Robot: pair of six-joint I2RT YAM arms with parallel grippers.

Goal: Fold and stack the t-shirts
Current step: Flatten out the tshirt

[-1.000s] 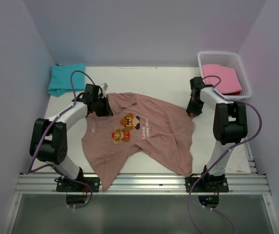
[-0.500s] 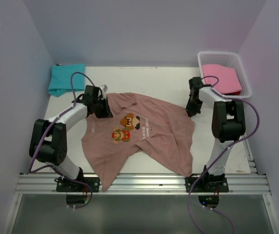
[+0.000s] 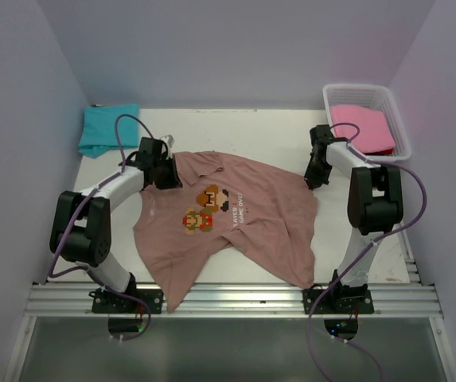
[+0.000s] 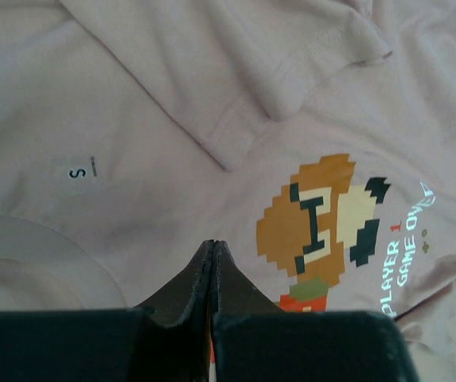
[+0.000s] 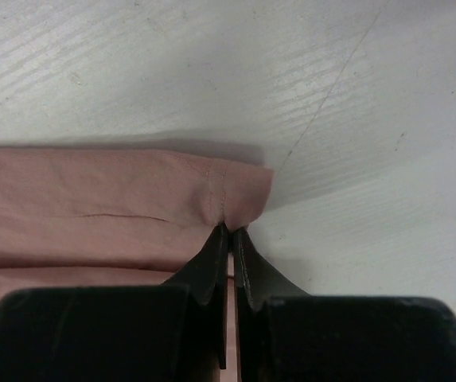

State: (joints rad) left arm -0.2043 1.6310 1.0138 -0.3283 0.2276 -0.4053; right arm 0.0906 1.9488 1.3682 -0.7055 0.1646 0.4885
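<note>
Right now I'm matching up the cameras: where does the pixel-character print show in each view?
Top external: pixel-character print mid-table, on the salmon-brown t-shirt.
Left wrist: right of centre, lower half.
Right wrist: not in it; only a hem corner shows.
Shared landmark: that t-shirt's fabric.

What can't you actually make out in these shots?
- Top view: the white text on the salmon t-shirt is too small to read.
- Left wrist view: the left gripper is shut, its fingers hiding whether cloth is pinched.
- Top view: the walls of the basket hide the edges of the pink t-shirt.
</note>
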